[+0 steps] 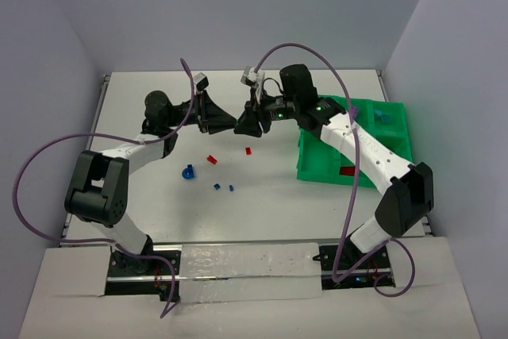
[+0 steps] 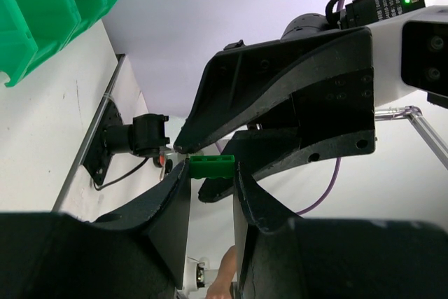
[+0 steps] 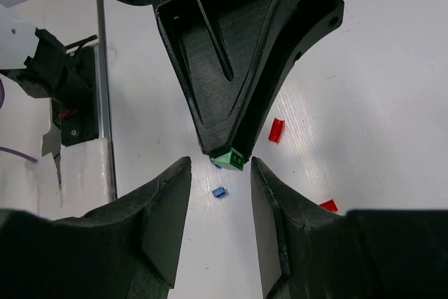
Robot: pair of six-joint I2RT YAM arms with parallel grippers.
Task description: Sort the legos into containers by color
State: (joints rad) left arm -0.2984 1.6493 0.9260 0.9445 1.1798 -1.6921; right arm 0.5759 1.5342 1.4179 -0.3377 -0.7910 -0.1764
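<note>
We see L gripper pinching a green lego at its tips, mid-air, left of the green tray. R gripper faces it, jaws apart either side, not touching. Red legos + blue legos lie further left of tray.

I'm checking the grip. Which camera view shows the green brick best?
The left wrist view: the green brick lies side-on, full length, pinched between the fingertips of the left end effector. The right wrist view shows only one end poking past those tips. In the top view I cannot make it out.
</note>
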